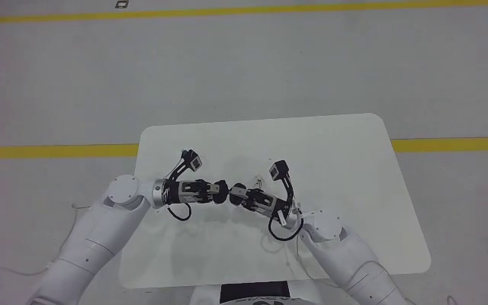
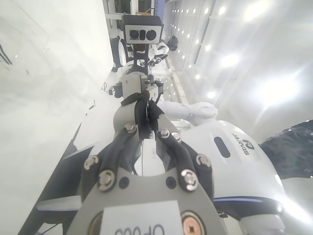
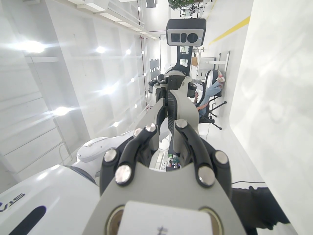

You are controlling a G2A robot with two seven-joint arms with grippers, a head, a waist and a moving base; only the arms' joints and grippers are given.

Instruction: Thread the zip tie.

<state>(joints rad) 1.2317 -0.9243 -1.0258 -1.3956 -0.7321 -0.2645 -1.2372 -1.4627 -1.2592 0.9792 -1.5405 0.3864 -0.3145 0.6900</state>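
Note:
Above the middle of the white table [image 1: 343, 152], my two grippers meet tip to tip. My left gripper [image 1: 222, 191] comes in from the left, my right gripper [image 1: 235, 193] from the right. In the left wrist view my left gripper [image 2: 146, 99] is shut, its black-wrapped fingers [image 2: 139, 116] pinching a thin dark strip [image 2: 147, 110] that looks like the zip tie. The right arm's wrist [image 2: 137, 84] sits just beyond those tips. In the right wrist view my right gripper [image 3: 167, 99] is shut too, its ribbed pad [image 3: 172, 108] pressed close to the other finger. What it holds is hidden.
The table's rounded far edge [image 1: 259, 122] and right edge [image 1: 408, 198] border bare grey floor with yellow lines [image 1: 229, 11]. Bare tabletop lies to the right of the arms and behind them.

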